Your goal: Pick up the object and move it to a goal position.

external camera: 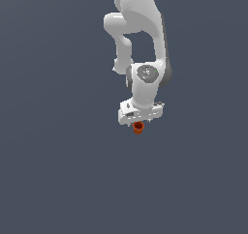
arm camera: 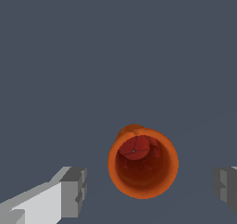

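White arm (external camera: 140, 44) is reaching down from the top of the exterior view, claw (external camera: 139, 124) hanging right over the orange-red cup (external camera: 138, 127). Cup is sitting near the middle of the plain grey counter (external camera: 58, 180), just below the claw body. In the wrist view the cup (arm camera: 143, 163) is showing its open rim and inside, sitting between the two fingers (arm camera: 74, 190), which are standing spread, gaps on both sides, touching nothing.

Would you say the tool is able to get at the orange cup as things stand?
Probably yes: the tool is open, its fingers either side of the orange cup with clear gaps, nothing between.
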Available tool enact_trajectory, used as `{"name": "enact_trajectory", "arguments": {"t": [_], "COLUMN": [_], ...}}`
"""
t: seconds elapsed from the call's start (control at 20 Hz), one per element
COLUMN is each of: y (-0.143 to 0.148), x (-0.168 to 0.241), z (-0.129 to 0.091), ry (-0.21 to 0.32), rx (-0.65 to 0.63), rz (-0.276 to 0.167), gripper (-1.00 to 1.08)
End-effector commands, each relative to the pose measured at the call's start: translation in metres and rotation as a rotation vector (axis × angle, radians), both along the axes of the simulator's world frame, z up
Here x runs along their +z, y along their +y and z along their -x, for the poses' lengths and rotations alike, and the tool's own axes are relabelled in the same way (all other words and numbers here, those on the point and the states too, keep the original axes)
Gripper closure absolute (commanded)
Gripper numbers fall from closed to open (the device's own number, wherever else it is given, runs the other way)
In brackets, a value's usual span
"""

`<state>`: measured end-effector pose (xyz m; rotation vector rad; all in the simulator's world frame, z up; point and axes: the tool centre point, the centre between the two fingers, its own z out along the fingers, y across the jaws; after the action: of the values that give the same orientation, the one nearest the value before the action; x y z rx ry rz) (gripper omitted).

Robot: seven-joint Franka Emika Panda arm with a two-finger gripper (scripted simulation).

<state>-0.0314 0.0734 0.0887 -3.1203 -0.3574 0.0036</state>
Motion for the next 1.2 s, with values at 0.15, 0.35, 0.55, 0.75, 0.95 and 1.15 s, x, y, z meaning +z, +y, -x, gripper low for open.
{"name": "enact_trajectory", "arguments": {"t": [0.15,0.35,0.55,0.75,0.95,1.15], "y": [0.0,0.0,0.0,0.0,0.0,0.0], "x": [-0.008,-0.027,-0.044,-0.05,-0.051,-0.051], "z": [0.0,0.001,0.001,0.0,0.0,0.0], "ry": [-0.001,-0.001,-0.002,-0.002,-0.002,-0.002], "rx": [0.0,0.002,0.003,0.003,0.003,0.003], "rz": [0.0,0.0,0.0,0.001,0.001,0.001], "gripper": [-0.92,-0.92,-0.92,-0.92,1.08,1.08]}}
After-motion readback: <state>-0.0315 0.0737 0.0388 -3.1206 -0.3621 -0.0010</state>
